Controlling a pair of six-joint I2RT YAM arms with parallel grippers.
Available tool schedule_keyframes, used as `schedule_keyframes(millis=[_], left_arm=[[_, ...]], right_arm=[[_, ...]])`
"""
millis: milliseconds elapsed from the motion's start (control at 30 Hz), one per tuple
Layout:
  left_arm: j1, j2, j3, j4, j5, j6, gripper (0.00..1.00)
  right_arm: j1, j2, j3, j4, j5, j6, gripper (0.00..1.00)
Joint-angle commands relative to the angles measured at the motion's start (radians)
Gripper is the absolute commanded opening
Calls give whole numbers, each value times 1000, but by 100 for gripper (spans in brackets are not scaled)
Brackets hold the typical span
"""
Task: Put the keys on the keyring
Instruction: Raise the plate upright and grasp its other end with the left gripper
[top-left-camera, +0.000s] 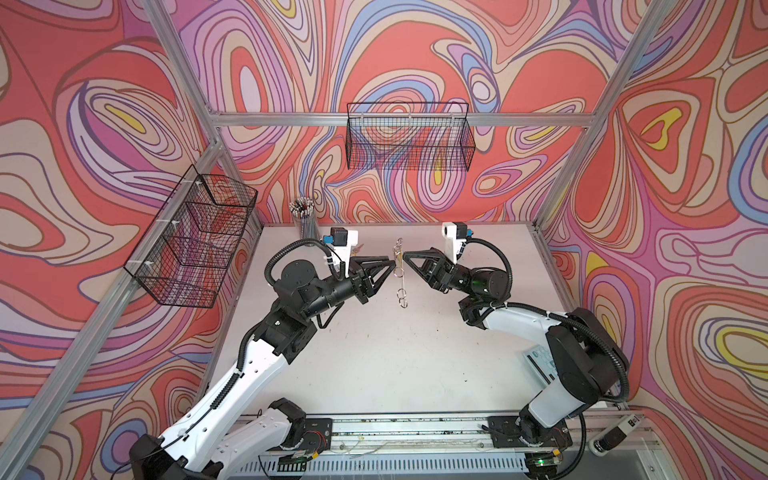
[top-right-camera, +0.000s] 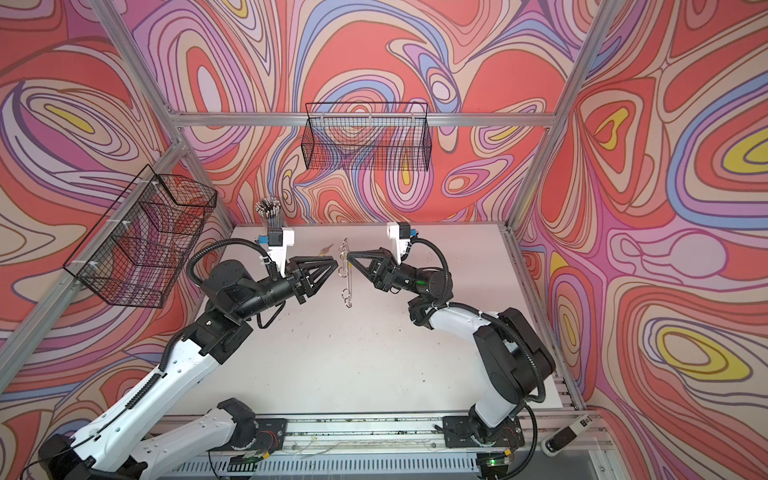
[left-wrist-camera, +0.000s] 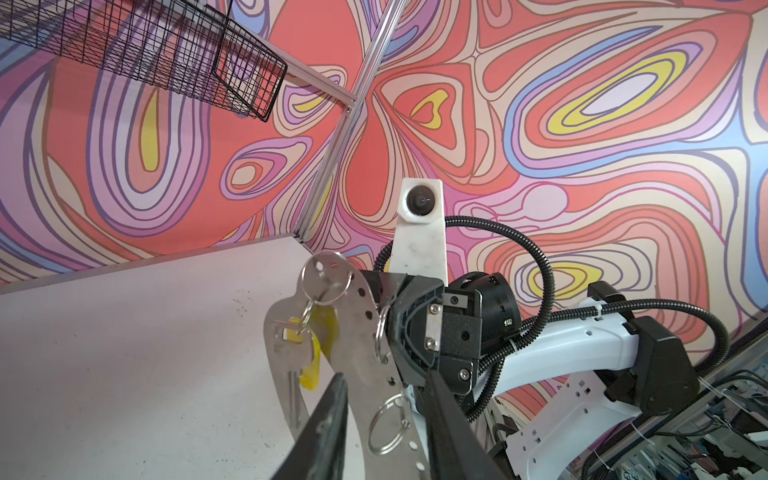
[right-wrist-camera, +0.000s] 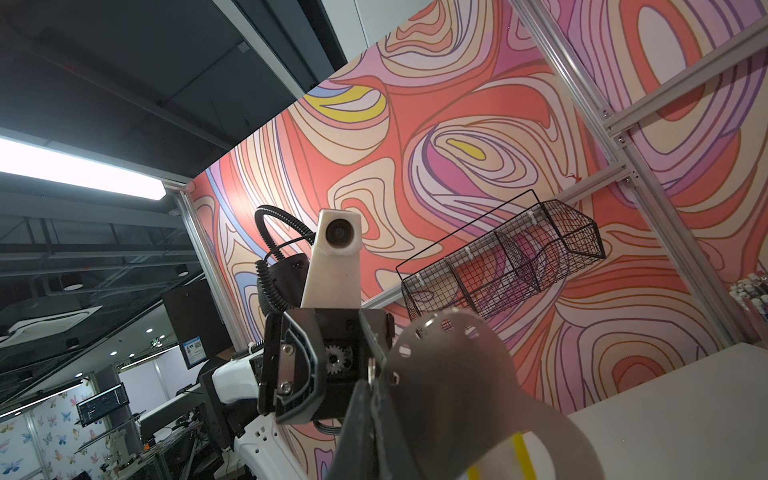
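The keyring (top-left-camera: 400, 272) is a flat silvery plate held up on edge above the table in both top views, my right gripper (top-left-camera: 404, 255) shut on its edge (right-wrist-camera: 449, 374). In the left wrist view one key (left-wrist-camera: 291, 357) with a yellow tag (left-wrist-camera: 320, 332) hangs from a wire ring (left-wrist-camera: 326, 276) at the plate's end. My left gripper (top-left-camera: 390, 266) faces the plate from the other side. Its jaws stand apart (left-wrist-camera: 385, 374) around an empty wire ring (left-wrist-camera: 388, 424) on the plate's holed edge. A second key (top-right-camera: 326, 249) lies on the table behind the left gripper.
A cup of pens (top-left-camera: 303, 220) stands at the table's back left. Black wire baskets hang on the back wall (top-left-camera: 409, 137) and the left wall (top-left-camera: 195, 237). A pale device (top-left-camera: 540, 361) lies at the table's right edge.
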Motion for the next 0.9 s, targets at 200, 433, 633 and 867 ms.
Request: schedule_keyframes(millis=[200,433,633,867], left_arm=[[2,28,18,61,15,-15,29],[3,65,30,102,71,-44,27],[3,104,45,120,92,-67,25],[2,102,40,154,89,-81,14]], right_arm=[[-4,-13,7,145,-15,16,0],[-5,-20,-5,145,-17,10,0],[-5,-23,-4,145,-23,7,0],[-5,-24,-16,146,-28,1,0]])
